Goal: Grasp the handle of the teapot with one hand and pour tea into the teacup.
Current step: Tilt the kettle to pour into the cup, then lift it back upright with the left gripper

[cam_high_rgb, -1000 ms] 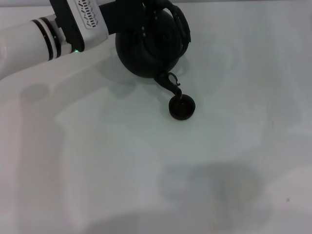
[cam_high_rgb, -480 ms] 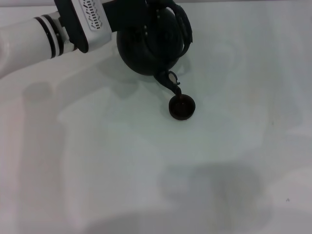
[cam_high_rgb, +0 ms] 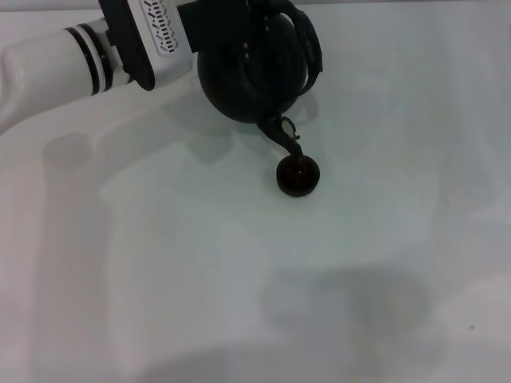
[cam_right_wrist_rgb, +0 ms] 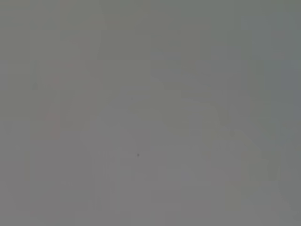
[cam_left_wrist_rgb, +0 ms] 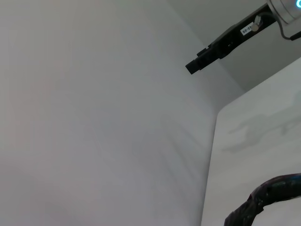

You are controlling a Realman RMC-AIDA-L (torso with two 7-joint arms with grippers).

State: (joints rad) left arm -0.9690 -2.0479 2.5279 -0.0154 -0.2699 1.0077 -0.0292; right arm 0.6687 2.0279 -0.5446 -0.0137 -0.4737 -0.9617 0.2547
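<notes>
Above the teacup [cam_high_rgb: 298, 176], left end effector [cam_high_rgb: 239, 24] clamps the tilted teapot's [cam_high_rgb: 247, 76] handle [cam_high_rgb: 307, 44]; no writing legible.

Tilted black teapot [cam_high_rgb: 255, 72] over teacup [cam_high_rgb: 298, 176]

left arm [cam_high_rgb: 80, 60]: reaching in from upper left | left gripper: fingers hidden

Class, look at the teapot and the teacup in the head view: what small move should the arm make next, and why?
Probably hold the tilt steady a moment longer. The left gripper carries the teapot tipped, its spout directly over the teacup on the table, so shifting sideways would likely miss the small cup.
</notes>
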